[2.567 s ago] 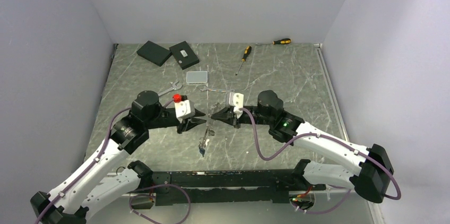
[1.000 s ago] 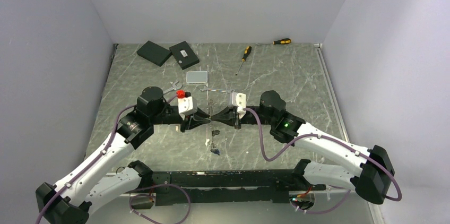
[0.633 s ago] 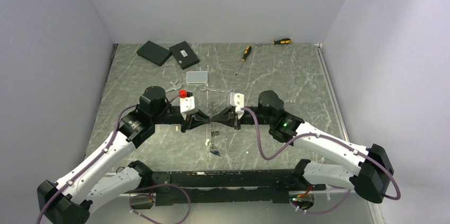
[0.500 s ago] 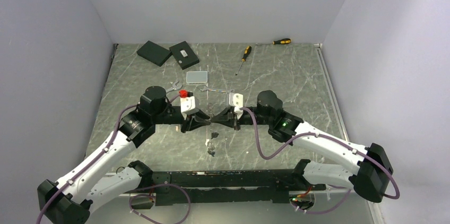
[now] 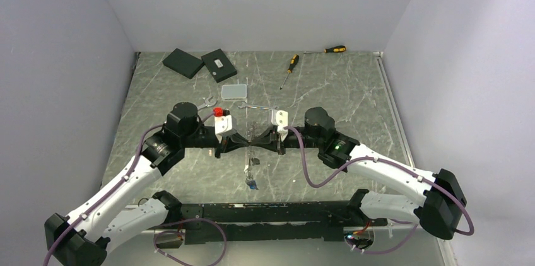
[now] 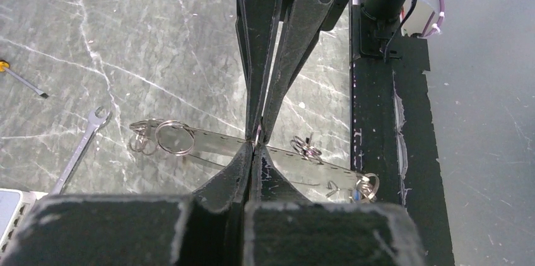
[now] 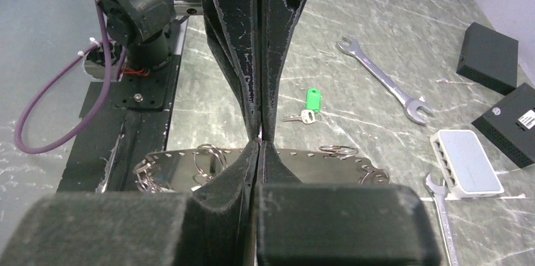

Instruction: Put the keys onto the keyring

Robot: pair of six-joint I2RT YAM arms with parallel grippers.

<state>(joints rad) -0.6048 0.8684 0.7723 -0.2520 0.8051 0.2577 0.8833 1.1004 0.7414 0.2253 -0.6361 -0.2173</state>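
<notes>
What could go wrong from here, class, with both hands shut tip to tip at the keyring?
1. The left hand and right hand are shut tip to tip where the thin silvery metal keyring seems pinched. A small misalignment or pull could let it slip or twist.
2. The small key with the green plastic tag lies alone on the grey marbled table. With both hands shut, reaching it probably means letting go first.

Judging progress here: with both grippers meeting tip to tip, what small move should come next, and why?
Probably open the right gripper, leaving the keyring in the shut left gripper. Both are shut tip to tip above the keyring; what they pinch is too thin to see, and the green-tagged key lies loose.
</notes>
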